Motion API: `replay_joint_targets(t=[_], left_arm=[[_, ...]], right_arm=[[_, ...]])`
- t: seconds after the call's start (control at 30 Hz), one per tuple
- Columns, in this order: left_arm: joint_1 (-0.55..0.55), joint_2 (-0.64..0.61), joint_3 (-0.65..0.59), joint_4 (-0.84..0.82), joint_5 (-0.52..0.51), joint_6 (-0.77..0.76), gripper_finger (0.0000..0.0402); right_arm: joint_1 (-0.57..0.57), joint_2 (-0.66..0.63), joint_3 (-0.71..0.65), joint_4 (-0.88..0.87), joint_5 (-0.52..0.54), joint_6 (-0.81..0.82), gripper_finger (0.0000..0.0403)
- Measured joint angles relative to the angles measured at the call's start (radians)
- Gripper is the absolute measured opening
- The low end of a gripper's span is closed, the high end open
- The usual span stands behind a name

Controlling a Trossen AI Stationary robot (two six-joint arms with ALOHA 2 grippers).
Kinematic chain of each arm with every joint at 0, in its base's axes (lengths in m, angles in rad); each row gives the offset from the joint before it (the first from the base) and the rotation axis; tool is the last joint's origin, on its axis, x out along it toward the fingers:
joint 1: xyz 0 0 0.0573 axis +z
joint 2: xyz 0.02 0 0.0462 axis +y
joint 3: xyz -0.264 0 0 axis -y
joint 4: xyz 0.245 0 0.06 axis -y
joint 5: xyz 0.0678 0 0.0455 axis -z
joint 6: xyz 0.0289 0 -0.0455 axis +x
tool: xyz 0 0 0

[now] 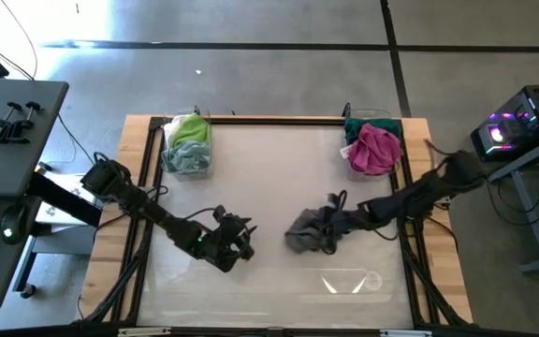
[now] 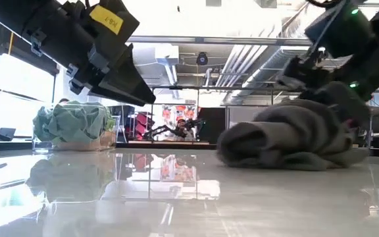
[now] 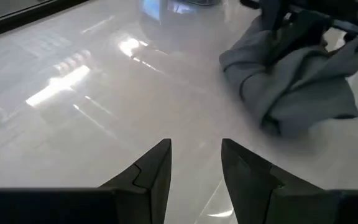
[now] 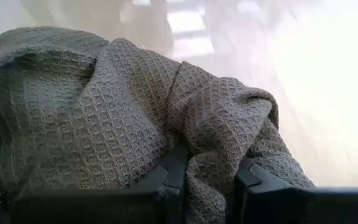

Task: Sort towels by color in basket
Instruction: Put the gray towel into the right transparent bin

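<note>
Towel in work: grey-brown towel [image 1: 307,230] lies crumpled on the counter [image 1: 279,168], a little right of the middle, touching the surface.
Right hand: right hand [image 1: 333,225] is at the right edge of this towel; in the right wrist view a fold of the waffle cloth [image 4: 104,118] sits between the two dark fingers [image 4: 174,168], so the hand pinches the towel.
Left hand: left hand [image 1: 243,238] hovers near the counter, left of the towel and apart from it; its fingers [image 3: 157,168] are spread and hold nothing.
Left basket: clear basket [image 1: 169,161] at the far left corner of the counter holds a lime green towel [image 1: 191,129] and a mint towel [image 1: 189,156].
Right basket: clear basket [image 1: 354,169] at the far right corner holds a magenta towel [image 1: 376,148]; a dark green towel [image 1: 363,124] shows just behind it.
Low view: mint towel [image 2: 71,123] fills the basket on the left, grey-brown towel [image 2: 295,138] rests on the shiny counter on the right.
</note>
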Motion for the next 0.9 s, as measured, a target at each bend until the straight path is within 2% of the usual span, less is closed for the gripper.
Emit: replay_joint_targets(t=[0.33, 0.53, 0.6, 0.73, 0.83, 0.9], left_arm=[[0.049, 0.000, 0.000, 0.040, 0.022, 0.010, 0.0126], [0.106, 0.000, 0.000, 0.114, 0.169, 0.116, 0.0126], [0.126, 0.000, 0.000, 0.145, 0.199, 0.164, 0.0126], [0.158, 0.000, 0.000, 0.203, 0.211, 0.247, 0.0126], [0.171, 0.000, 0.000, 0.233, 0.212, 0.281, 0.0126], [0.172, 0.000, 0.000, 0.231, 0.212, 0.290, 0.0126]], right_arm=[[0.111, -0.304, -0.003, -0.498, 0.008, 0.162, 0.0044], [0.118, -0.404, 0.001, -0.713, -0.151, 0.248, 0.0044], [0.125, -0.417, -0.008, -0.698, -0.186, 0.235, 0.0044], [0.156, -0.427, -0.040, -0.539, -0.186, 0.148, 0.0044], [0.175, -0.444, -0.047, -0.402, -0.085, 0.109, 0.0044], [0.181, -0.472, -0.046, -0.344, 0.022, 0.097, 0.0044]])
